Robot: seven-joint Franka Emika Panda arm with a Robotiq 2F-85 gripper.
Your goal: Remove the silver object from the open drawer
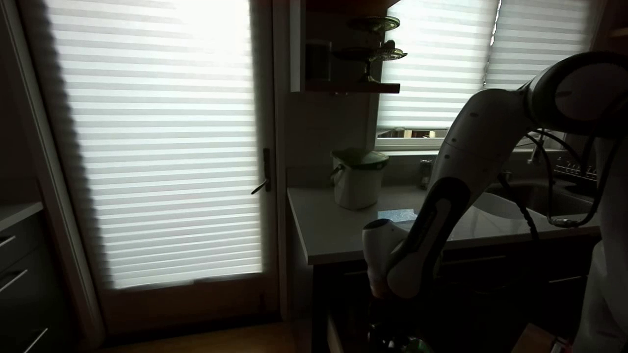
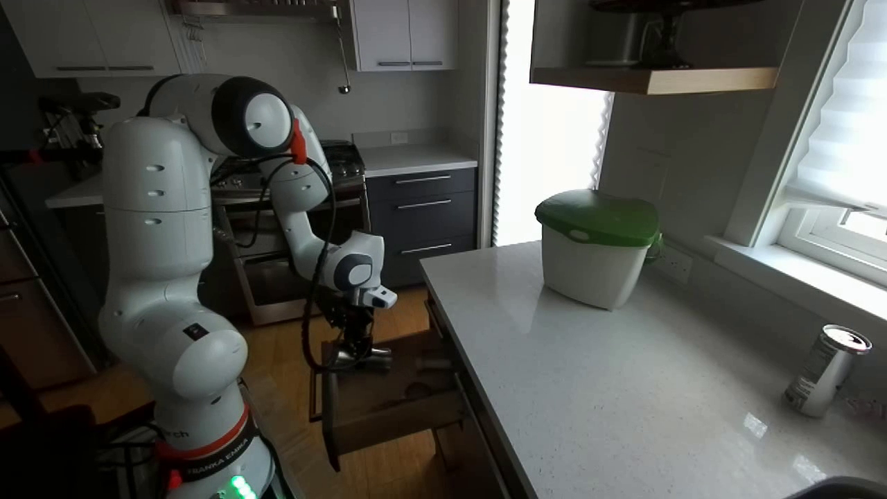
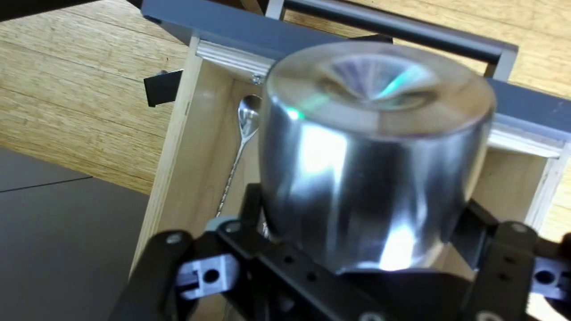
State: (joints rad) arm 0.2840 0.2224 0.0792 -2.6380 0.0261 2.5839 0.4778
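Note:
A shiny silver cylinder (image 3: 374,178) with a dimpled flat end fills the middle of the wrist view. My gripper (image 3: 362,214) has one black finger on each side of it, and both appear to press on its sides. In an exterior view the gripper (image 2: 357,346) is over the open drawer (image 2: 395,419), with the silver cylinder (image 2: 378,359) at its fingertips, lying roughly sideways near the drawer's front. Whether it touches the drawer floor cannot be told. The drawer's side wall (image 3: 165,178) also shows in the wrist view. The cylinder's lower side is partly hidden by the gripper.
A twisted-handle spoon (image 3: 241,138) lies in the drawer beside the cylinder. The drawer handle (image 3: 401,29) is beyond the drawer front. The countertop (image 2: 589,388) stands over the drawer and bears a green-lidded bin (image 2: 596,256) and a can (image 2: 824,374).

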